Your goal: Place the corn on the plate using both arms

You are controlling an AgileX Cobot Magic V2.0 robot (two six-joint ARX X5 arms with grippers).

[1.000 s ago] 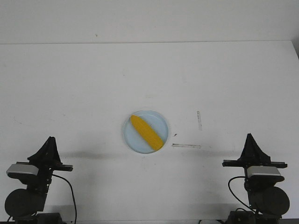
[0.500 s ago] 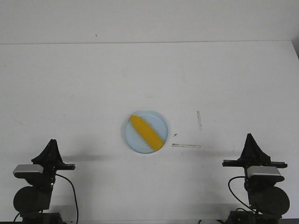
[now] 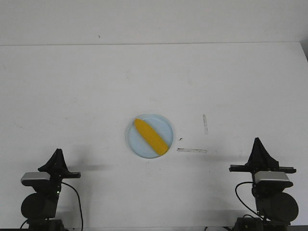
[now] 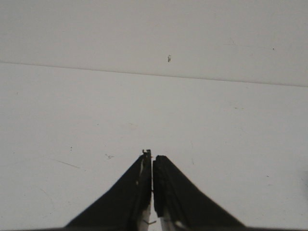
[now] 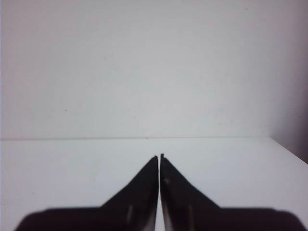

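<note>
The yellow corn [image 3: 151, 136] lies diagonally across the pale blue plate [image 3: 135, 146] in the middle of the white table. My left gripper [image 3: 58, 151] sits low at the near left, far from the plate, shut with nothing in it; the left wrist view shows its tips [image 4: 152, 155] pressed together over bare table. At the near right my right gripper [image 3: 258, 140] is also shut and empty, its tips [image 5: 159, 156] closed in the right wrist view. Neither wrist view shows the corn or the plate.
Two short strips of clear tape [image 3: 192, 150] [image 3: 205, 123] lie on the table to the right of the plate. The table's far edge [image 3: 154, 44] meets a white wall. A small dark speck [image 3: 180, 139] sits beside the plate.
The left arm has lowered. The right arm, the corn and the plate have not moved.
</note>
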